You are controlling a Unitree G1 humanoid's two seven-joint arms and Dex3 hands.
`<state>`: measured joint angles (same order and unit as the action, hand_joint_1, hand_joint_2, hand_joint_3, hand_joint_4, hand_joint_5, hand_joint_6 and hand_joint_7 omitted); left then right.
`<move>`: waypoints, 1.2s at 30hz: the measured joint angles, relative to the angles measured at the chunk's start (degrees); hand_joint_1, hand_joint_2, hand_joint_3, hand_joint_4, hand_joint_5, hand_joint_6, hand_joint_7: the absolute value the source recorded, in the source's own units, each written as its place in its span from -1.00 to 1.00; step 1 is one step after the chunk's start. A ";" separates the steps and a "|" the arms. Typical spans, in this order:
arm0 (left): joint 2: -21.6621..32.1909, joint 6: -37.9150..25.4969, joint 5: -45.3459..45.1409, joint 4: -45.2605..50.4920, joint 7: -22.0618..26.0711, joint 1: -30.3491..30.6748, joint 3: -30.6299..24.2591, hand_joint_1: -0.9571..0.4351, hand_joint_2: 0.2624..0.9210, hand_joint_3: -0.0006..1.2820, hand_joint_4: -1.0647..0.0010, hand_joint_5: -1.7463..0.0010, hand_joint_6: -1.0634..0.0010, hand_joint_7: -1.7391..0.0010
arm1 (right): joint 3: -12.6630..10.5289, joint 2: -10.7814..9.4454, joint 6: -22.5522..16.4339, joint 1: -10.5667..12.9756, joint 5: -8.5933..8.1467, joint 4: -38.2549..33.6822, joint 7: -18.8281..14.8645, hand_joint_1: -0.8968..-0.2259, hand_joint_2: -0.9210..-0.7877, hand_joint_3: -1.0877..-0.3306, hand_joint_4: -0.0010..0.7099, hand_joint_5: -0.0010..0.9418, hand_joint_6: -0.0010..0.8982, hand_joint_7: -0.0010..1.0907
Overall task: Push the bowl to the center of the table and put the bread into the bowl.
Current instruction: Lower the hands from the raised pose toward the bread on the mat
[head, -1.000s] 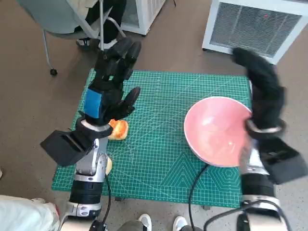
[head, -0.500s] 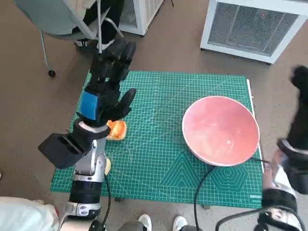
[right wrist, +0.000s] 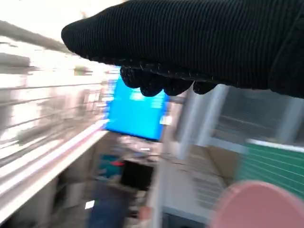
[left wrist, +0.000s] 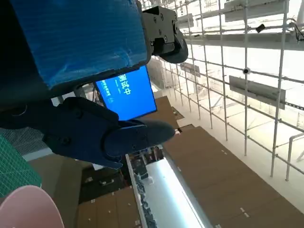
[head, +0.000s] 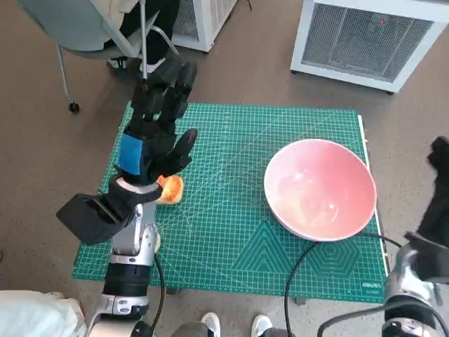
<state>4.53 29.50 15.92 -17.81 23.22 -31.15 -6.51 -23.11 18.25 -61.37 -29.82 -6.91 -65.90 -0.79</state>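
Note:
A pink bowl (head: 319,189) stands on the right half of the green cutting mat (head: 224,232) that covers the table. An orange piece of bread (head: 170,188) lies near the mat's left edge, partly hidden under my left hand (head: 156,123). That hand hovers over it with fingers stretched out and apart, holding nothing. My right hand (head: 438,188) is off the table's right edge, apart from the bowl, holding nothing. The left wrist view shows the blue-taped back (left wrist: 80,38) and a slice of the bowl (left wrist: 28,209). In the right wrist view the glove (right wrist: 190,42) hangs above the bowl (right wrist: 259,204).
A white slatted unit (head: 365,38) stands beyond the table's far right corner. A chair (head: 91,28) with a person's legs (head: 151,35) is at the far left. A black cable (head: 295,270) crosses the mat's near edge below the bowl. Shoes (head: 235,324) show at the near side.
My right hand has drawn away from the bowl's right rim, out past the table's right edge. The bowl, the bread and my left hand stay about where they were.

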 measured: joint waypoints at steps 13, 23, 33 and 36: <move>0.15 -0.26 0.18 0.02 0.21 0.02 -0.42 -0.15 1.00 -0.29 0.71 1.00 1.00 0.32 | -1.67 -5.26 10.88 -1.44 -5.21 -5.85 -6.49 0.25 -1.00 -0.36 -0.12 -0.98 -0.64 -0.36; 0.72 -0.58 0.20 0.60 0.30 0.64 -0.85 -0.15 1.00 -0.30 0.70 0.99 1.00 0.32 | -0.98 -7.72 16.18 -4.87 -4.17 -7.33 -6.26 0.24 -1.00 -0.34 -0.14 -0.99 -0.61 -0.38; 1.83 -0.97 0.52 0.77 0.52 1.22 -1.29 -0.16 1.00 -0.31 0.69 0.99 1.00 0.31 | -0.48 -10.13 21.78 -8.62 -3.99 -8.48 -5.29 0.14 -1.00 -0.32 -0.09 -0.98 -0.57 -0.40; 2.02 -1.10 0.55 1.19 0.49 1.58 -1.39 -0.14 1.00 -0.31 0.69 0.99 0.99 0.32 | -0.20 -10.70 22.58 -9.79 -3.84 -8.52 -5.01 0.11 -1.00 -0.32 -0.08 -0.98 -0.56 -0.40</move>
<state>6.56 28.40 16.47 -16.62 23.71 -29.57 -7.90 -23.32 7.56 -38.79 -39.61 -10.75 -74.42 -5.80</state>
